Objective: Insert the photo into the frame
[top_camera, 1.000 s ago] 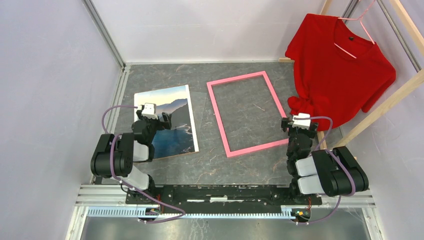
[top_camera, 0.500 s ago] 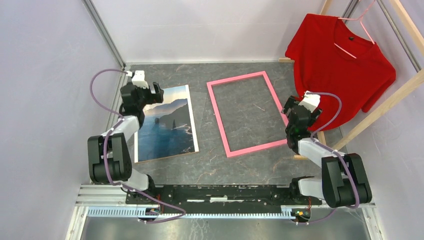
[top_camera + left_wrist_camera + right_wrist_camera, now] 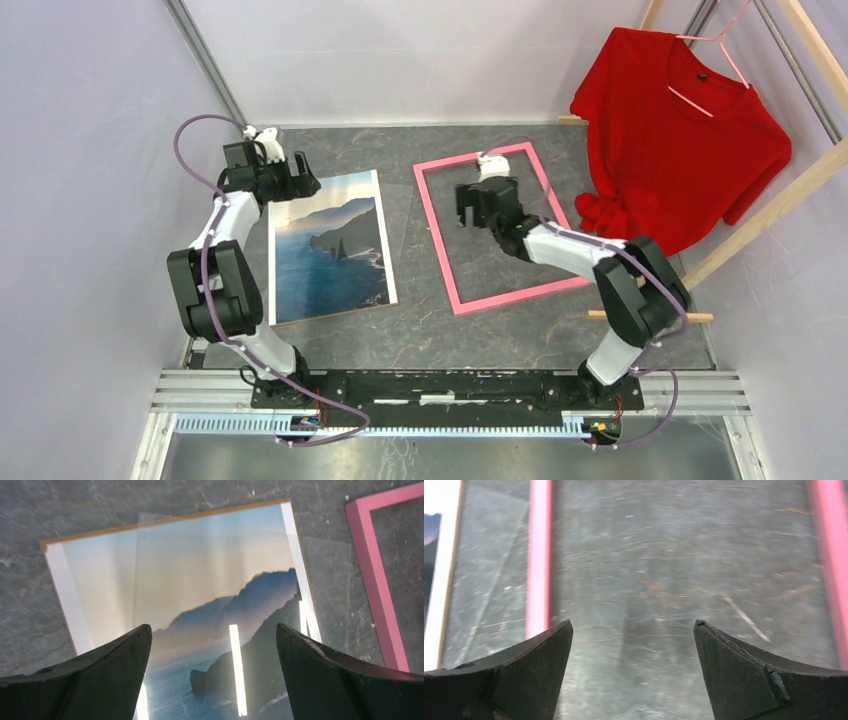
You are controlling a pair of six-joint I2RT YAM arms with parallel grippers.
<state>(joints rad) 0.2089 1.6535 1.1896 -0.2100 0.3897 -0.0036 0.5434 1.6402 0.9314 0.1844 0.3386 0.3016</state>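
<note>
photo [image 3: 330,248]: flat on table [image 3: 420,330], L of frame
frame [image 3: 437,240]: flat mid-table, near photo, not touching
shirt [image 3: 680,130]: far R, behind frame

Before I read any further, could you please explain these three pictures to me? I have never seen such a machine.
The machine is two robot arms bolted at the near edge of a grey table. One picture looks down from above; the other two come from cameras on the wrists, so the dark shapes at the bottom are each arm's own fingers. On the table lie a mountain photo, a clear sheet partly over it, and an empty pink frame. A red shirt hangs at the right. The left gripper hovers near the photo's far edge, the right gripper over the frame's opening. Both are open and hold nothing.
</note>
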